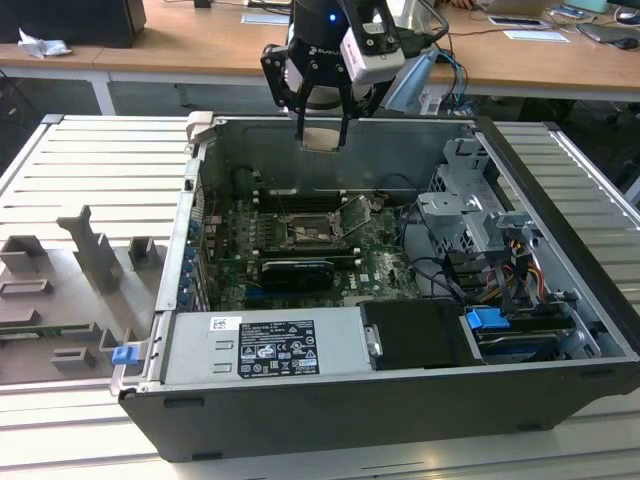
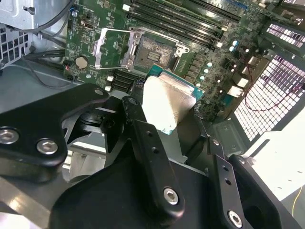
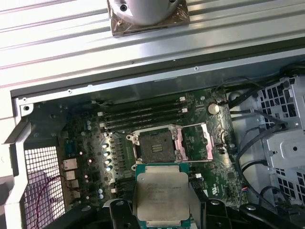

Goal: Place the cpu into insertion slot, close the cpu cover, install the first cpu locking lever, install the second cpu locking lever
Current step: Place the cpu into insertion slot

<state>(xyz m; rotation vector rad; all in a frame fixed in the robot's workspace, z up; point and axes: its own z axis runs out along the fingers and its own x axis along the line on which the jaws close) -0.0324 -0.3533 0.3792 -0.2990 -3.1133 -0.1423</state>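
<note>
**A:** What does the pincer (image 1: 322, 138) have?

**B:** It is clenched on the cpu (image 3: 162, 195), pinching two opposite edges, with the pale metal face turned toward the first wrist camera. I'd say the edge grip keeps the fingers off the contact side.

**A:** And where is the chip?

**B:** Up above the open computer case (image 1: 300, 420), over the green motherboard (image 3: 86, 143) and well apart from the insertion slot (image 3: 155, 144).

**A:** Why is the slot bare?

**B:** The cpu cover (image 3: 194, 141) is swung up beside it, so nothing blocks the way in. No chip sits in the socket yet.
</note>
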